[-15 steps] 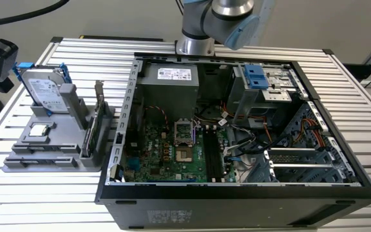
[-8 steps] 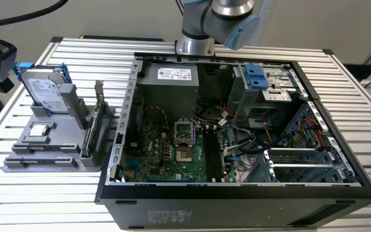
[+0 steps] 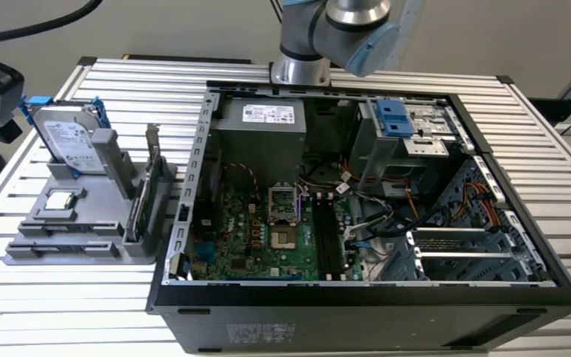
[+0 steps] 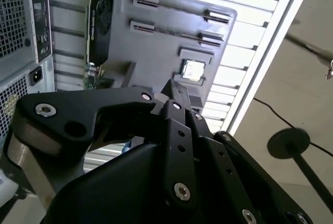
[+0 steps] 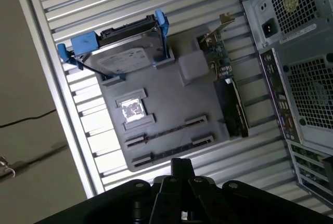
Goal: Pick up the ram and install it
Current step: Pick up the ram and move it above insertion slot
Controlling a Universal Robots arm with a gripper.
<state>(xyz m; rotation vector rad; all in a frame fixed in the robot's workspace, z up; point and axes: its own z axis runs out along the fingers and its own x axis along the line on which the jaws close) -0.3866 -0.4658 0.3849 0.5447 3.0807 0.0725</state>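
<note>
**Operator:** Where's the ram?

**Spotter:** In the first wrist view you'll find the ram standing on edge between grey clips on the parts tray, just beside the silver chip. In the exterior view that tray sits at nine o'clock from the open case. The clips are at the tray's six o'clock end and the hard drive is at its twelve.

**Operator:** And my tool?

**Spotter:** Your gripper hangs well above the tray. It's closed, with no gap showing, and has nothing in it.

**Operator:** How will the stick handle?

**Spotter:** Light and stiff, I'd judge, but thin, so you could crack it by twisting. The chips and the contact edge look like the delicate parts. Pinch it across its two flat faces, near the middle of the long upper edge, and keep square so it doesn't tip. Those faces are probably smooth enough to slip, so centre your hold.
</note>
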